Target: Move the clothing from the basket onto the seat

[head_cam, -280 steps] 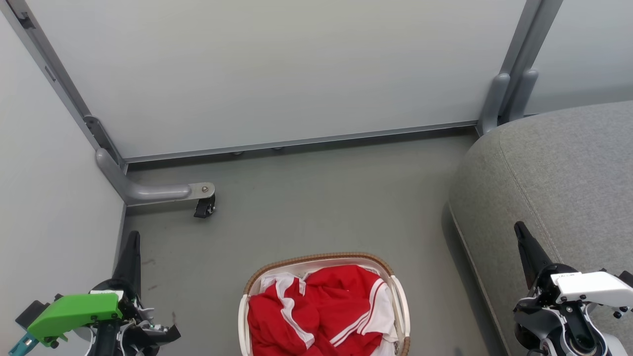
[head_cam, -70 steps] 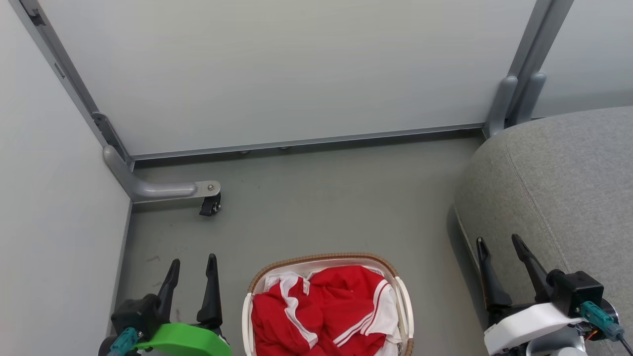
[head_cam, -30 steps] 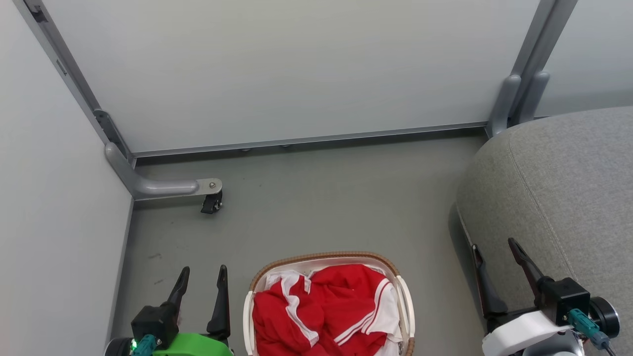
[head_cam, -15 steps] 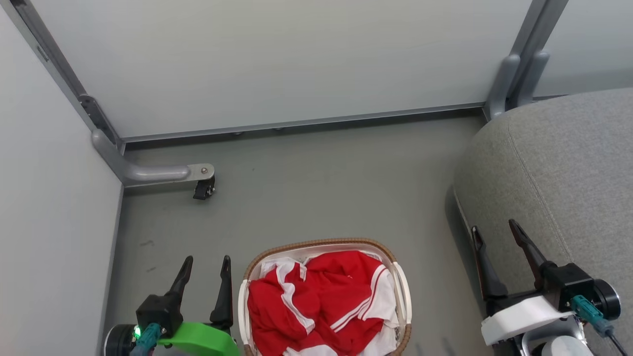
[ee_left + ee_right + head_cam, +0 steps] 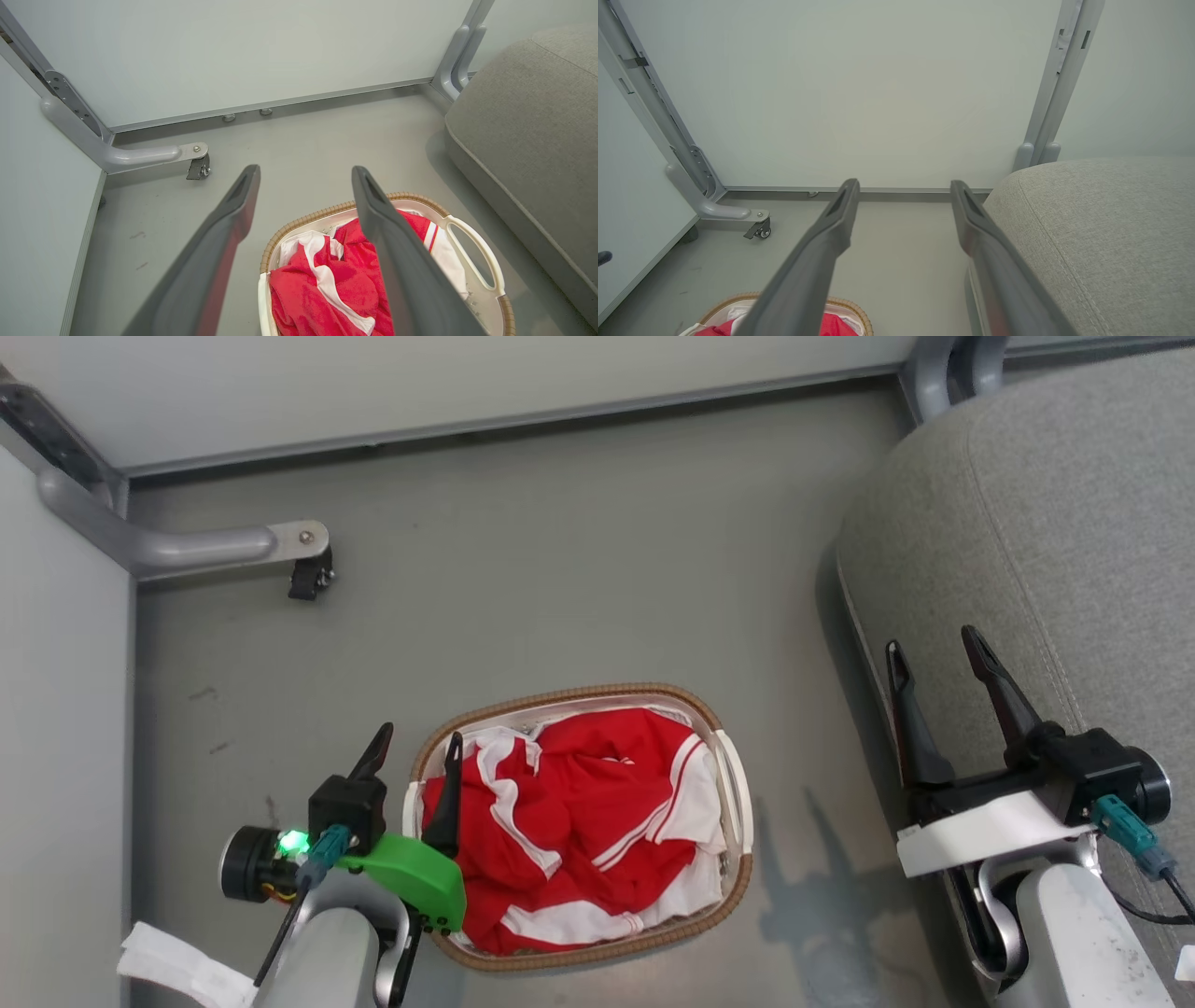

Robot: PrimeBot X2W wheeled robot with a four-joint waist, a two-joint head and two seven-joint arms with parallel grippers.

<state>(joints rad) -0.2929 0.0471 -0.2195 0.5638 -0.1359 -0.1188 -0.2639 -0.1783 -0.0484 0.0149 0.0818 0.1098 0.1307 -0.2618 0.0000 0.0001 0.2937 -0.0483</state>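
Observation:
The oval basket (image 5: 566, 693) with a brown woven rim stands on the grey floor, full of crumpled red and white clothing (image 5: 579, 812). My left gripper (image 5: 419, 739) is open at the basket's left rim, its right finger over the cloth's left edge, nothing between the fingers. In the left wrist view the left gripper (image 5: 306, 170) frames the floor beyond the basket (image 5: 336, 208) and clothing (image 5: 345, 284). My right gripper (image 5: 932, 644) is open and bare at the front-left edge of the grey seat (image 5: 1074, 504). The right wrist view shows the right gripper (image 5: 904, 183) beside the seat (image 5: 1087, 224).
A grey metal frame foot with a black caster (image 5: 308, 574) sticks out onto the floor at the back left. Pale wall panels close off the back and the left side (image 5: 56, 709). Open floor (image 5: 579, 551) lies between basket, wall and seat.
The head camera has tilted down, so the whole picture slid up. My left gripper has moved right, from beside the basket to over its left rim. Both grippers have opened.

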